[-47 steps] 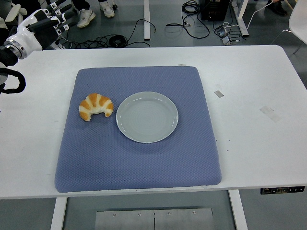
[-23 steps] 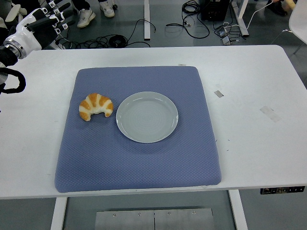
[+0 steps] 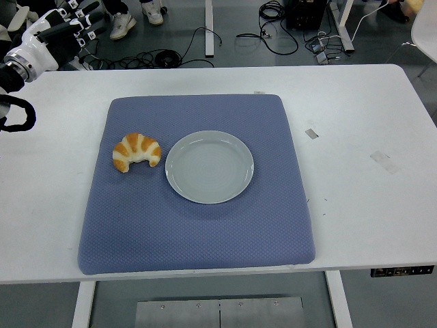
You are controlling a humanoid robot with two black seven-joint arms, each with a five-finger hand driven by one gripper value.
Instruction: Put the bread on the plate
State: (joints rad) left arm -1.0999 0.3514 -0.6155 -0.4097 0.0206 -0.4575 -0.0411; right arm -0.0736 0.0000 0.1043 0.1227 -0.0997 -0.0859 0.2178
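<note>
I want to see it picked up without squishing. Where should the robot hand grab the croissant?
Probably across the thick middle of the croissant, coming straight down from above. It lies flat on the blue mat, tips curving toward the table's near edge, so the middle is the sturdiest part.

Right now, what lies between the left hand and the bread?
Head view: only bare white table and blue mat between the left hand and the bread.

No text, label, brand, number or sign can be read anywhere in the head view. A small dark panel [image 3: 402, 271] is fixed under the table's near edge at the right, with tiny light marks on it, but these are too small to be made out.
</note>
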